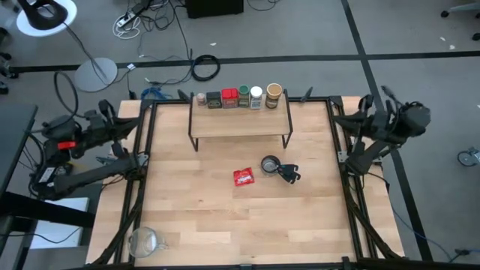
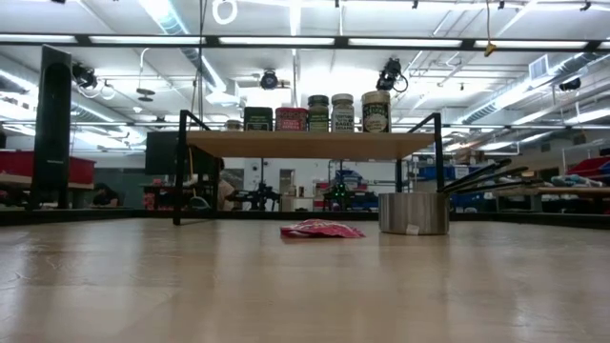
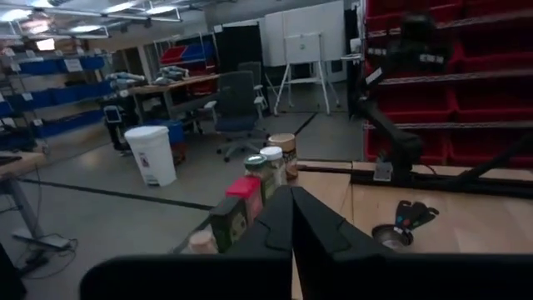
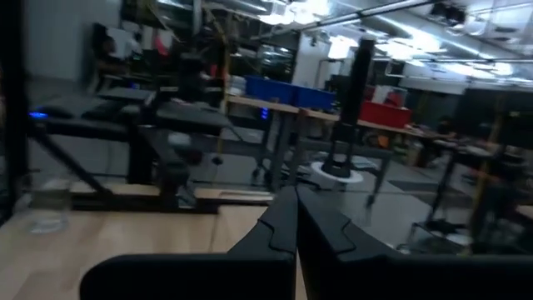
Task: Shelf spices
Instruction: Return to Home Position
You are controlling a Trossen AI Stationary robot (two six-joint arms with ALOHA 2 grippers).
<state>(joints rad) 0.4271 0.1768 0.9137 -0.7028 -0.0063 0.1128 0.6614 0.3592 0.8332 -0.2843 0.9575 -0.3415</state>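
Now, off the left end of the shelf [image 1: 240, 124], the left gripper [image 3: 291, 196] has its fingers pressed together, the spices [image 1: 238, 97] stand in a row along one long edge of the shelf, and off its right end the right gripper [image 4: 296, 193] is likewise pressed together.

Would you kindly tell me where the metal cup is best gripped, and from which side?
Probably the black handle, from above: it juts sideways off the upright metal cup, toward the right arm's side, away from the red packet.
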